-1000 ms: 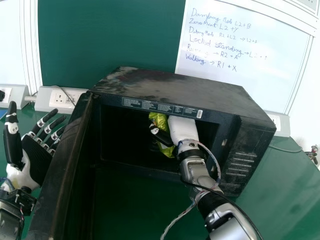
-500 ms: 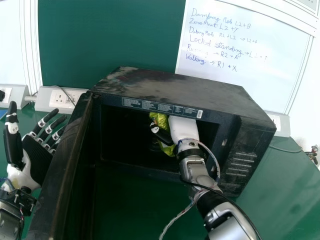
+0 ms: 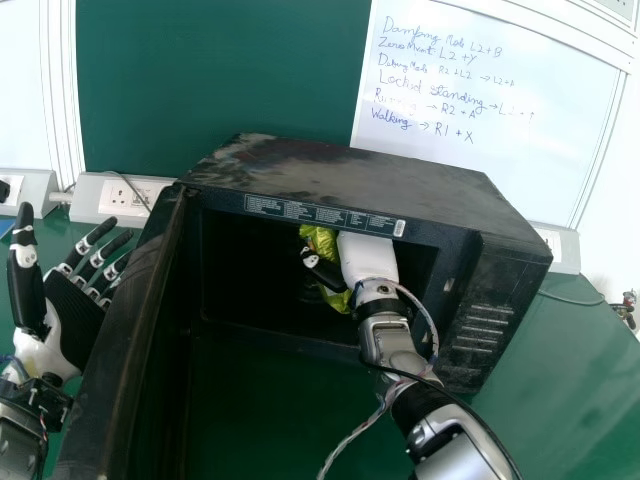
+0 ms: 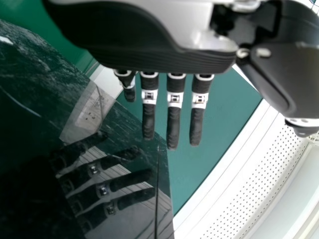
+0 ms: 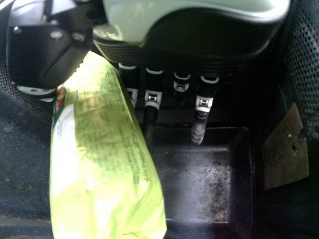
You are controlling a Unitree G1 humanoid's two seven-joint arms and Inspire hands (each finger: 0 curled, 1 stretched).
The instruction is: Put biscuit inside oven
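Inside the black oven (image 3: 365, 165), whose door stands open at the left, is my right hand (image 3: 364, 258). The yellow-green biscuit packet (image 3: 319, 240) lies beside its thumb, partly covered by the hand. In the right wrist view the packet (image 5: 107, 159) is between the thumb and the nearly straight fingers of my right hand (image 5: 199, 50), overlapping some of them; whether it is gripped is hard to tell. My left hand (image 3: 70, 320) rests open behind the door's left side; in the left wrist view, the left hand (image 4: 149, 47) has straight fingers beside the glossy door (image 4: 45, 114).
The oven door (image 3: 130, 350) extends toward me between the left hand and the cavity. Sockets (image 3: 125, 195) line the wall behind the green table (image 3: 560, 350). Within the oven, a recessed dark back-wall panel (image 5: 199, 184) and a brownish plate (image 5: 286, 152) show.
Around the thumb, the visible part of the packet has changed slightly, with more dark space beneath the thumb. The right hand has shifted very little; the left hand and door have kept still.
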